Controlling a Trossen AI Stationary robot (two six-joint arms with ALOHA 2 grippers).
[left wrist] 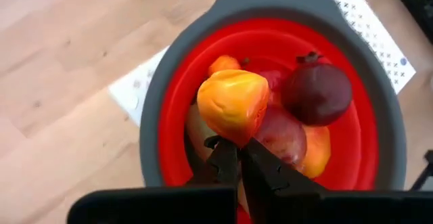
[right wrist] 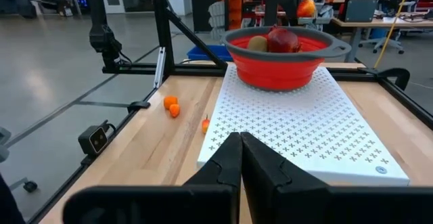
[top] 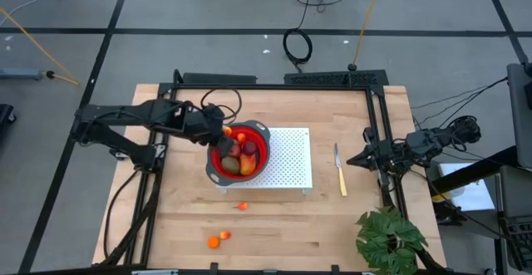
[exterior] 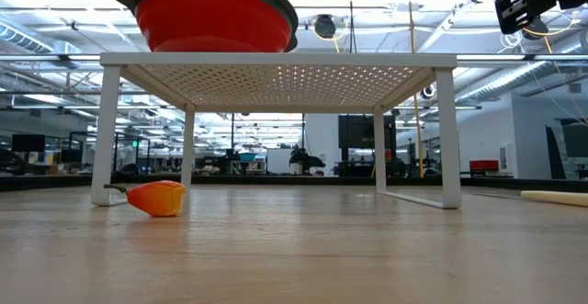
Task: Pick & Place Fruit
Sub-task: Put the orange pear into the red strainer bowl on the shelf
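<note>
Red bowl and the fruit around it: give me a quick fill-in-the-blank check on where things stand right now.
1. The red bowl sits on the white perforated ____.
2. The left gripper is shut on an orange-yellow fruit directly above the ____.
3. The yellow-handled knife lies on the table between the rack and the ____ arm.
4. Three small orange pieces lie on the ____, outside the bowl.

Missing words: rack; bowl; right; table

Wooden table [top: 183,225]: white rack [top: 291,159], knife [top: 339,171], orange bits [top: 218,238].

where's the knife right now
In the high view the knife lies flat on the table's right part, between the white perforated stand and the right gripper.
</note>
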